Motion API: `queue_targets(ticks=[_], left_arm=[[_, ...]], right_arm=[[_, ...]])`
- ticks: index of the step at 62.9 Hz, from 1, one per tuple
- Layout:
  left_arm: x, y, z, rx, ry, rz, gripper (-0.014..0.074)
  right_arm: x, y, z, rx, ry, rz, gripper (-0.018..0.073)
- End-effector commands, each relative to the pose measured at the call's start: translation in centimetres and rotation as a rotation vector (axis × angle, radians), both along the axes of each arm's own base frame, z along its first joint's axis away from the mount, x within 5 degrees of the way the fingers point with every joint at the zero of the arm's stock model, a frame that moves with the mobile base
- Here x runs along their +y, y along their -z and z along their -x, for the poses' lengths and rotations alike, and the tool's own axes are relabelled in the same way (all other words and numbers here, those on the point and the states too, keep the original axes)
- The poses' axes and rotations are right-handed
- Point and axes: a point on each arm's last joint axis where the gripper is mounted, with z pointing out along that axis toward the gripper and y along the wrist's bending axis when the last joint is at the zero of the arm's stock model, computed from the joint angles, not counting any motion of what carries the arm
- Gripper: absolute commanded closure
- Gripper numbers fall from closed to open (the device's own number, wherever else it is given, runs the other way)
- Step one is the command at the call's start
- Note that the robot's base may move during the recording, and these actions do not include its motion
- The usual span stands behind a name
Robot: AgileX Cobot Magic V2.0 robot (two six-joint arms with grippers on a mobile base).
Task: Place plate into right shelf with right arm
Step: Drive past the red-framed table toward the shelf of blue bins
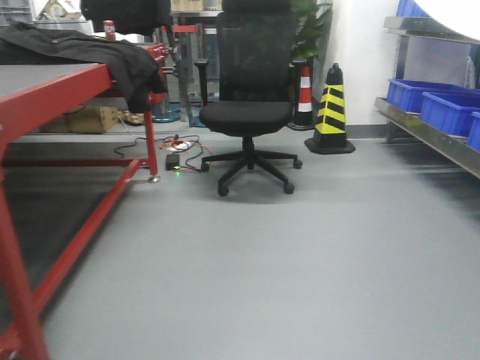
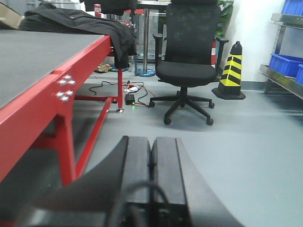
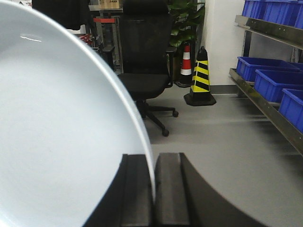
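The plate point(image 3: 57, 132), smooth glossy white with a thin curved rim, fills the near left of the right wrist view. Its edge is pinched between the matte black fingers of the right gripper point(image 3: 154, 163). This looks like the carry step. The right shelf point(image 3: 267, 104), shiny steel holding blue plastic bins point(image 3: 267, 71), lies well apart on the right, so the next move calls for swinging right. The left gripper point(image 2: 151, 151) is closed on nothing.
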Motion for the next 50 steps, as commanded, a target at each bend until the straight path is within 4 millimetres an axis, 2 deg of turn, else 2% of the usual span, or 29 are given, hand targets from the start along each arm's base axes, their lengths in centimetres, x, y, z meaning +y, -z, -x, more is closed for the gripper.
queue_targets(ticks=[1, 50], left_arm=[[0.1, -0.52, 0.08, -0.089, -0.009, 0.018, 0.0724], [0.1, -0.52, 0.08, -0.089, -0.009, 0.018, 0.0724]], right_arm=[[-0.09, -1.93, 0.18, -0.126, 0.008, 0.008, 0.0491], [-0.09, -1.93, 0.18, -0.126, 0.008, 0.008, 0.0491]])
